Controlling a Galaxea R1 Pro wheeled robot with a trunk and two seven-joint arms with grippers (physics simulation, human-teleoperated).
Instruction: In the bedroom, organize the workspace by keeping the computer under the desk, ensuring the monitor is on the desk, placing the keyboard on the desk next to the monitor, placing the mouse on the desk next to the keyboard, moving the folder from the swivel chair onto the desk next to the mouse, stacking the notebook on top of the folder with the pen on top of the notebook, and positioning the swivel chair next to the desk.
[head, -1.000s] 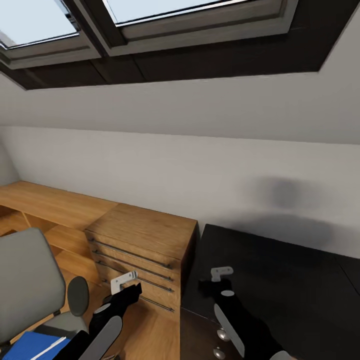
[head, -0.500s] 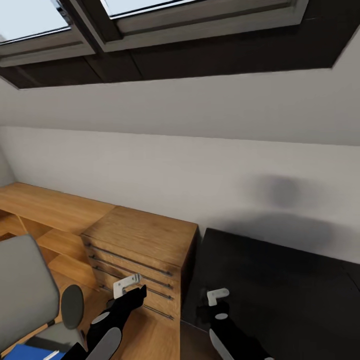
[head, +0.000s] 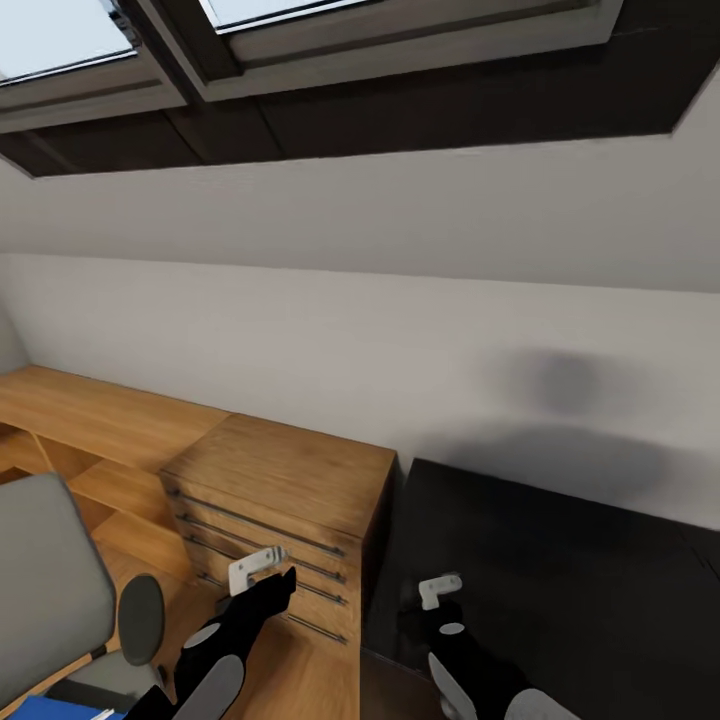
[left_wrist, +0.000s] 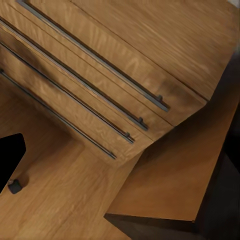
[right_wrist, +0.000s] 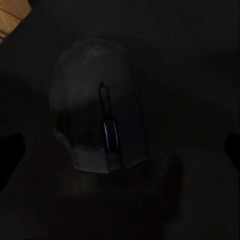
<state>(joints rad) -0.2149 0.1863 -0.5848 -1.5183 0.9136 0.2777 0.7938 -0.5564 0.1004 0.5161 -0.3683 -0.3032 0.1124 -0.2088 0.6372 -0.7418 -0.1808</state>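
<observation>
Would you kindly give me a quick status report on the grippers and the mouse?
Right gripper over desk, jaw state unclear. Mouse on desk beneath it, not gripped. Left gripper before wooden drawer chest. Nothing obstructing.

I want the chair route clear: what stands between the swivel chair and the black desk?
In the head view, a wooden drawer chest stands between the swivel chair and the desk, with the left gripper in front of its drawers.

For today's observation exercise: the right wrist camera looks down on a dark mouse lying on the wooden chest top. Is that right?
Not quite. In the right wrist view the mouse lies on the black desk, not on the wooden chest, which stands left of the desk in the head view. The rest holds.
</observation>
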